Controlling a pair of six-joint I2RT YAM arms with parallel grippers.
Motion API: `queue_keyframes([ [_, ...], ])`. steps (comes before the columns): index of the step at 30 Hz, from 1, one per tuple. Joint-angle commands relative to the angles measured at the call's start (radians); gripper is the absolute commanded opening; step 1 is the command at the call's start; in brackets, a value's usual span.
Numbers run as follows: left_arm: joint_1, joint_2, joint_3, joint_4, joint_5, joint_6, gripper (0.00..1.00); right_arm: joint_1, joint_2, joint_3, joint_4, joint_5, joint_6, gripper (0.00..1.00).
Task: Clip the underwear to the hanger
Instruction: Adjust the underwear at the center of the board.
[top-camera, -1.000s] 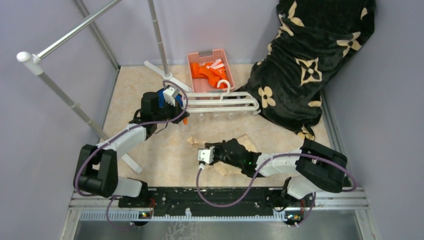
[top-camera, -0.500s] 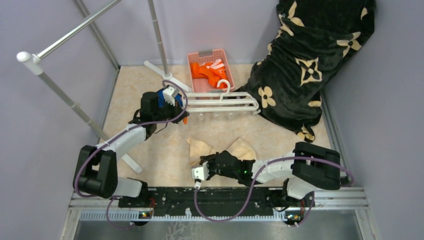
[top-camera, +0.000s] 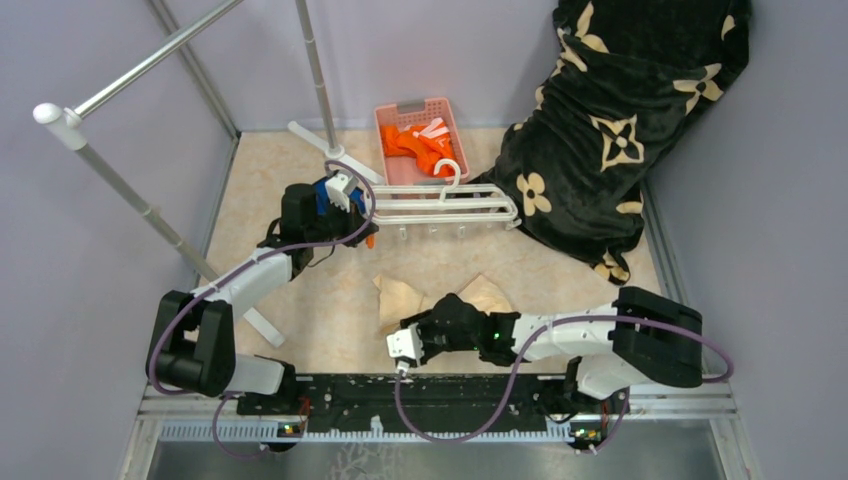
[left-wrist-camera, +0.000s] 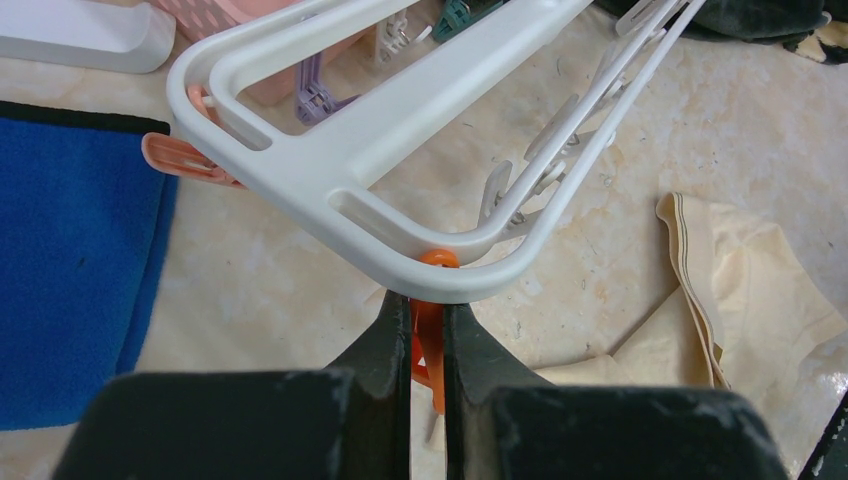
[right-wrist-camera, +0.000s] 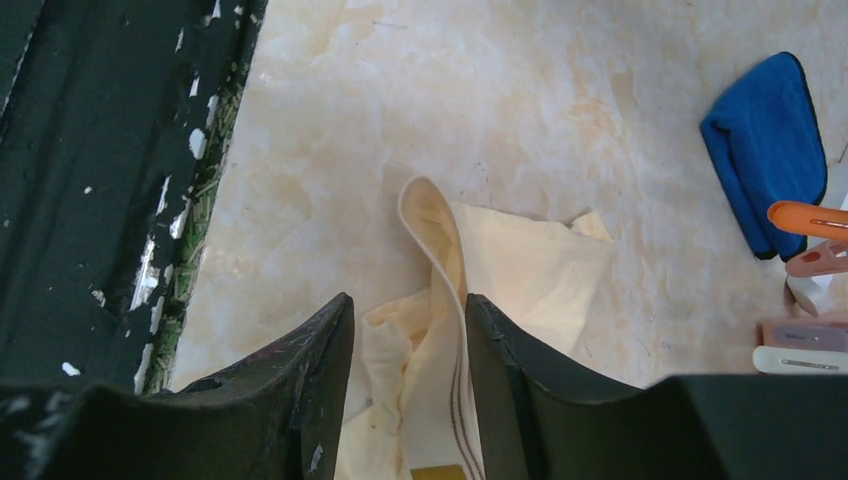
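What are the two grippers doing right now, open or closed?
Left gripper: closed on the hanger, at its corner.
Right gripper: open around the underwear, at the waistband.

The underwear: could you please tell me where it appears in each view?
Top external: the underwear lies lower centre, partly under the right arm.
Left wrist: it is at the right edge.
Right wrist: it is centre frame.
Shared landmark: the blue cloth, in both wrist views.

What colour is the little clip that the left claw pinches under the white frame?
Orange. The clip shows best in the left wrist view.
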Motion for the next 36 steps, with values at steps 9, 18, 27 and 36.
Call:
queue_keyframes([
  [9,0.003,-0.021,0.005,0.002,-0.015,0.011,0.00,-0.132,0.073,0.188,-0.170,-0.245,0.008,0.57],
  [18,0.003,-0.019,0.005,0.002,-0.012,0.009,0.00,-0.196,0.173,0.232,-0.144,-0.326,-0.015,0.56],
  [27,0.003,-0.019,0.007,0.002,-0.011,0.007,0.00,-0.217,0.224,0.231,-0.054,-0.318,-0.018,0.49],
  [36,0.003,-0.021,0.006,0.002,-0.014,0.012,0.00,-0.225,0.252,0.232,-0.032,-0.342,-0.007,0.31],
])
